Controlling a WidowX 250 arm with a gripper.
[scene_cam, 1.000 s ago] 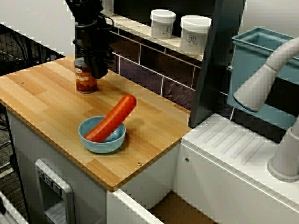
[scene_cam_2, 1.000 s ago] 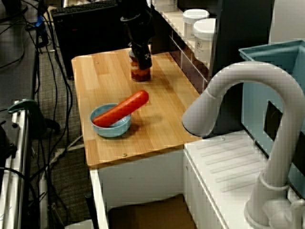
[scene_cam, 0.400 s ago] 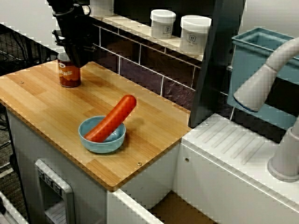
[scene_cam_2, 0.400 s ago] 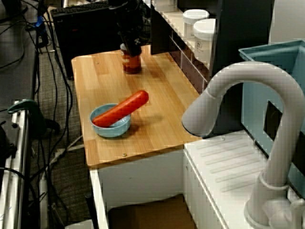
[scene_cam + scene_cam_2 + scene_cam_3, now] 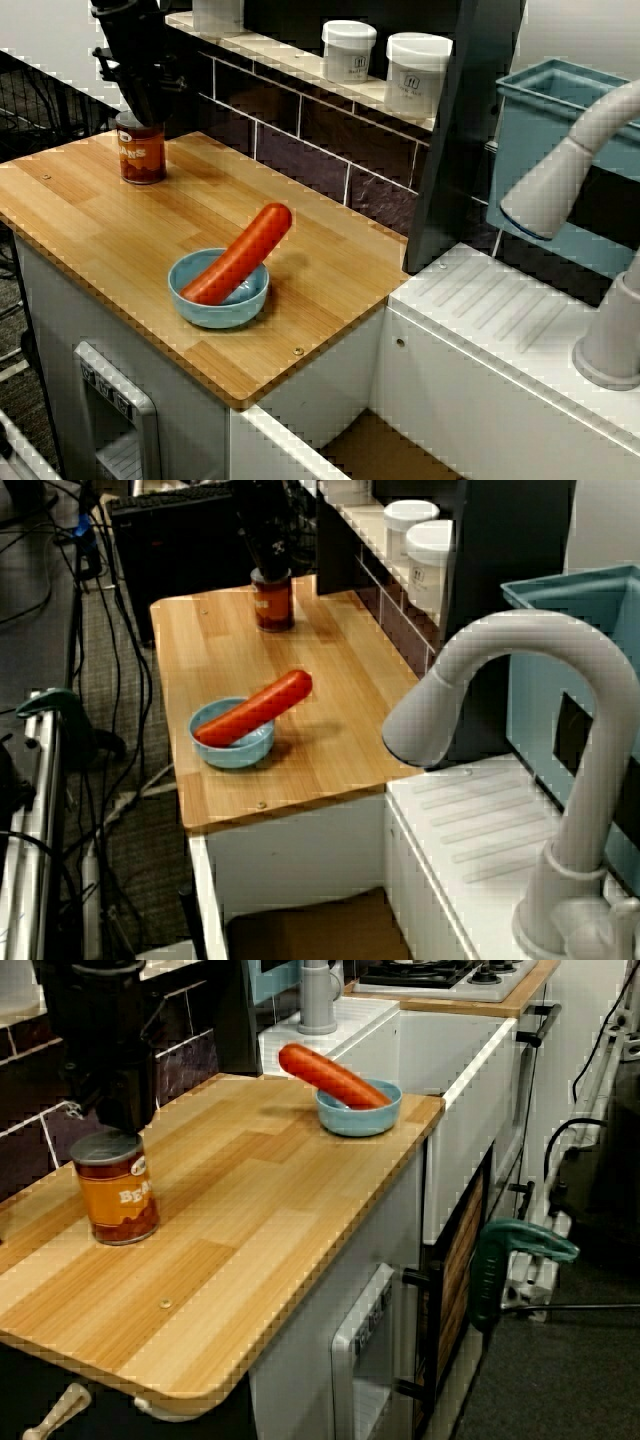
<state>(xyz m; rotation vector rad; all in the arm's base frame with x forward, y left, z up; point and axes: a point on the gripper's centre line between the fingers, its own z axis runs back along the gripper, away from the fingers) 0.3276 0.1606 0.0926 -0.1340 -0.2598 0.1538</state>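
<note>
We see the gripper [image 5: 115,1120] directly above the orange-labelled can [image 5: 117,1195], upright on the wooden counter [image 5: 260,1210] by the tiled wall [image 5: 300,125]. Can axis vertical, straight below it. Jaws nearly shut.

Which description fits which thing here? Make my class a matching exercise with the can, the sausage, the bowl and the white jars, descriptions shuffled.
Things:
1 can
2 sausage
3 bowl
4 white jars

Descriptions:
A up on the ledge
B right below the gripper
C light blue, on the wooden counter
D red, one end sticking out over a rim

Pairs: 1-B, 2-D, 3-C, 4-A
</note>
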